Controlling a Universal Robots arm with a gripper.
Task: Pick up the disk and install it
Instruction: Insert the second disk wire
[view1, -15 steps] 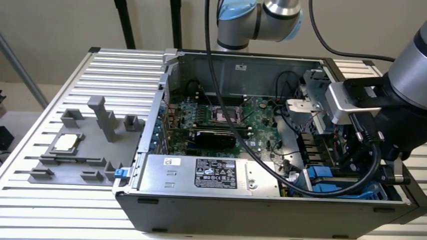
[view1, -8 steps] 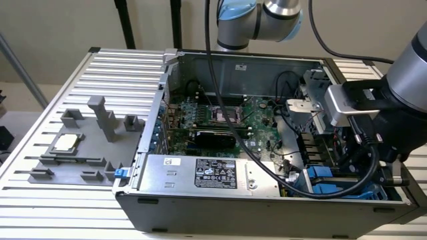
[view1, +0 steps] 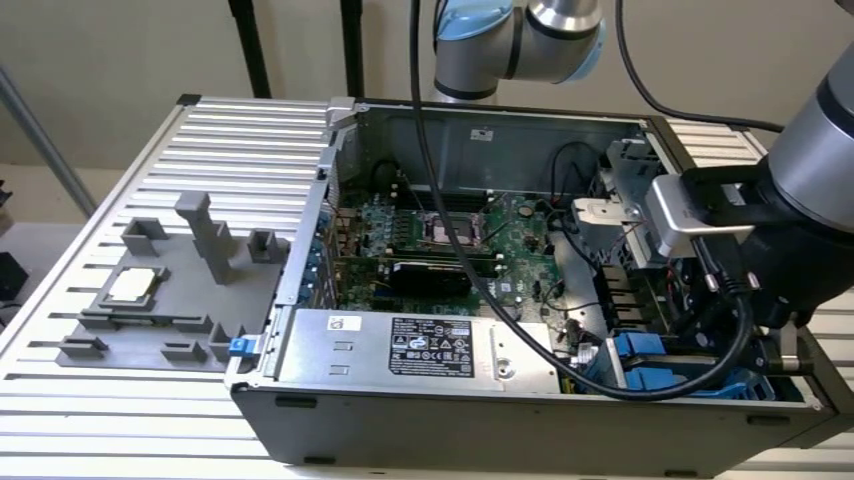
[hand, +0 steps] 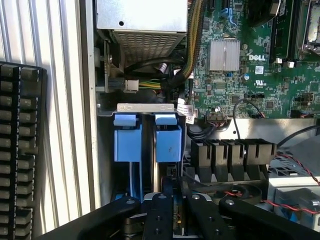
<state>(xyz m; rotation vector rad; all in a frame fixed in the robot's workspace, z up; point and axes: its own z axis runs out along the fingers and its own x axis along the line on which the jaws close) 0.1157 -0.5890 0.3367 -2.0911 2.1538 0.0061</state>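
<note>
The disk (hand: 168, 142), in a blue plastic carrier, stands on edge in the drive bay at the corner of the open computer case (view1: 534, 420). A second blue carrier (hand: 125, 142) sits in the slot beside it. My gripper (hand: 174, 194) reaches down into the bay. Its black fingers (hand: 160, 212) are drawn close together on the thin edge of the disk. In the exterior view the arm's wrist (view1: 747, 290) hangs over the case's right end, just above the blue carriers (view1: 643, 346).
A large silver box with a black-and-white label (view1: 414, 345) lies along the case's near wall beside the bay. The green motherboard (view1: 441, 240) fills the case floor. A black cable (view1: 514, 335) loops across it. A grey fixture holding a small chip (view1: 134, 285) stands on the slatted table (view1: 240, 130).
</note>
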